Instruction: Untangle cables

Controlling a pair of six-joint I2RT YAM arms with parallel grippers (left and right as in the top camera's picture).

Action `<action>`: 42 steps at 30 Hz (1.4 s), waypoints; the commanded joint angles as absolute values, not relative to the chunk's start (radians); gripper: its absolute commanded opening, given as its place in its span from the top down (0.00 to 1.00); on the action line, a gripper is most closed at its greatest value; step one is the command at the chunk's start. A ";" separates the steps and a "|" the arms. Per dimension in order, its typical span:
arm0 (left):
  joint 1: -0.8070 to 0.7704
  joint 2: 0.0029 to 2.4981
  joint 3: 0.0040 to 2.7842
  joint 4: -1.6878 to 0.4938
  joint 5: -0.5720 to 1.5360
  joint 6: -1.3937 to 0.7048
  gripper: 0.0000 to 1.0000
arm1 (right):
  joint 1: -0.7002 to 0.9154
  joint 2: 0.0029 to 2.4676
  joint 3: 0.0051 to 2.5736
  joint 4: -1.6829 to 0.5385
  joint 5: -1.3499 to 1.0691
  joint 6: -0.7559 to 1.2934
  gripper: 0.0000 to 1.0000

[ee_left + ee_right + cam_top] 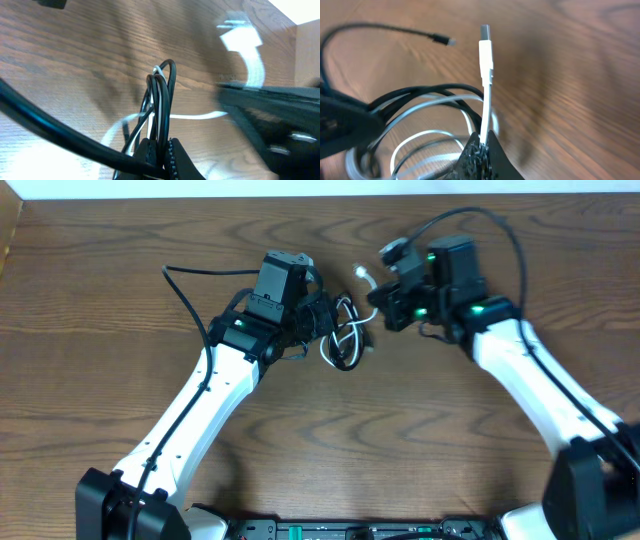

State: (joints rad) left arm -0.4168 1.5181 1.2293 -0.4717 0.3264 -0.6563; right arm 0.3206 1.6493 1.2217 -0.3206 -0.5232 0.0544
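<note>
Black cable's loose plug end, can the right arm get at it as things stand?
Probably not yet. The right tool is shut on the white cable below its USB plug, so it would have to let go first. The black cable's plug end sits in the open, nothing covering it.

Held above table (100,290), far centre: cables (347,342) bunched between the two arms; left gripper (325,323) touching bunch's left side, right gripper (377,306) at its right side, one plug (485,40) sticking out beyond its fingertips.
</note>
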 commanded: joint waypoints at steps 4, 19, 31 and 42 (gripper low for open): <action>-0.411 1.515 1.241 -0.482 0.203 -0.622 0.93 | 0.224 1.522 1.230 -0.423 -0.424 0.142 0.99; -0.395 1.515 1.241 -0.384 0.228 -0.648 0.92 | 0.308 1.538 1.229 -0.534 -0.599 0.047 0.99; -0.259 1.515 1.241 -0.244 0.632 -0.506 0.92 | 0.399 1.539 1.229 -0.578 -0.676 -0.065 0.99; -0.260 1.515 1.241 -0.240 0.851 -0.337 0.93 | 0.418 1.587 1.229 -0.531 -0.692 -0.073 0.99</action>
